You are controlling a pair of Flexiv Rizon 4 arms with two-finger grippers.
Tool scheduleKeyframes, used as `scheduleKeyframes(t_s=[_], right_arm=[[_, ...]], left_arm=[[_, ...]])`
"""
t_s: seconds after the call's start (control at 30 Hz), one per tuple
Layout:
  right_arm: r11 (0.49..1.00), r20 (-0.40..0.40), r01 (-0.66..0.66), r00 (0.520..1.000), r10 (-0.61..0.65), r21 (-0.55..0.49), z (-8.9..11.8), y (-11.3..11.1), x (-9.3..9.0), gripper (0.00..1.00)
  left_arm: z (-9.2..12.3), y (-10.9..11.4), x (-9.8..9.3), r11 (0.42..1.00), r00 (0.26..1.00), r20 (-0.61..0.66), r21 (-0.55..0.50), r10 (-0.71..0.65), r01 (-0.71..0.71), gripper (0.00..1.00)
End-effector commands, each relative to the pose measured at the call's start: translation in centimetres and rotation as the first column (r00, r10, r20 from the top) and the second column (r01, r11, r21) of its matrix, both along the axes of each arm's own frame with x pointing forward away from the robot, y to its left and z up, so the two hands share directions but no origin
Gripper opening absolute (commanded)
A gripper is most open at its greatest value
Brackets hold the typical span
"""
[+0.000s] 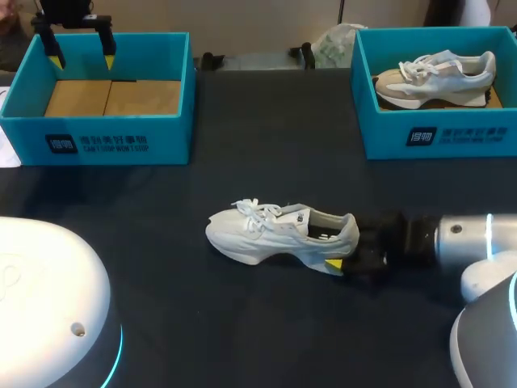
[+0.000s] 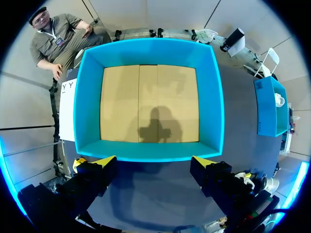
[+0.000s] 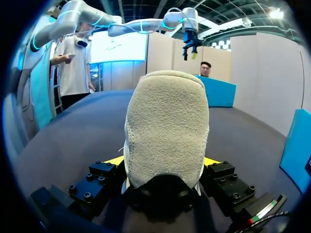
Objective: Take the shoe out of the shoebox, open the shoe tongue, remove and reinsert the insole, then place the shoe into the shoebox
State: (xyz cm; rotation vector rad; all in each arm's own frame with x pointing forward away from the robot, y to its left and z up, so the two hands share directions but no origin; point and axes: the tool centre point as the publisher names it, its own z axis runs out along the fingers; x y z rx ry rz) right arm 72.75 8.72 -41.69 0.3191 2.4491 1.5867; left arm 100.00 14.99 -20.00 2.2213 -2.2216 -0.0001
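White and laced, the shoe (image 1: 279, 234) sat out on the dark table (image 1: 242, 323), a little nearer the near edge than the far one and about midway between the left and right edges, outside both boxes. Its toe pointed toward the left edge and its heel toward the right edge. The right gripper (image 1: 346, 249) came in low from the right edge and was clamped on the heel; one yellow tip showed just under the back of the sole. Seen from the right wrist, the padded heel of the shoe (image 3: 165, 126) filled the space between the fingers of the right gripper (image 3: 163, 162), with a yellow tip pressed against it on either side. Farther back, at the far left corner, stood the teal left box (image 1: 121, 133) with a bare cardboard floor (image 1: 113, 97). The left gripper (image 1: 81, 48) hung above the far part of this box with its fingers spread wide and nothing between them. From the left wrist, the left gripper (image 2: 153, 162) looked straight down into the left box (image 2: 146, 51), its two yellow tips well apart over the box's wall and its shadow falling on the cardboard floor (image 2: 121, 97). At the far right corner stood the teal right box (image 1: 452, 133), and a second shoe (image 1: 436, 77), white and beige, lay inside it with its toe toward the left.
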Motion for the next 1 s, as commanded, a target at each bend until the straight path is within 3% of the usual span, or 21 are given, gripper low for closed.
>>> scheduleKeyframes(t_s=[0.03,0.43,1.0], right_arm=[[0.993,-0.042,-0.119,0.992,0.119,-0.003,0.37,-0.95,0.58,0.00],[0.963,-0.051,-0.271,0.961,0.270,-0.005,0.22,-1.19,1.11,0.00],[0.958,-0.066,-0.284,0.957,0.282,-0.027,-0.32,-0.70,1.04,0.00]], left_arm=[[0.00,0.00,0.00,1.000,1.000,0.000,0.000,0.000,0.000,1.00],[0.00,0.00,0.00,1.000,1.000,0.000,0.000,0.000,0.000,1.00],[0.00,0.00,0.00,1.000,1.000,0.000,0.000,0.000,0.000,1.00]])
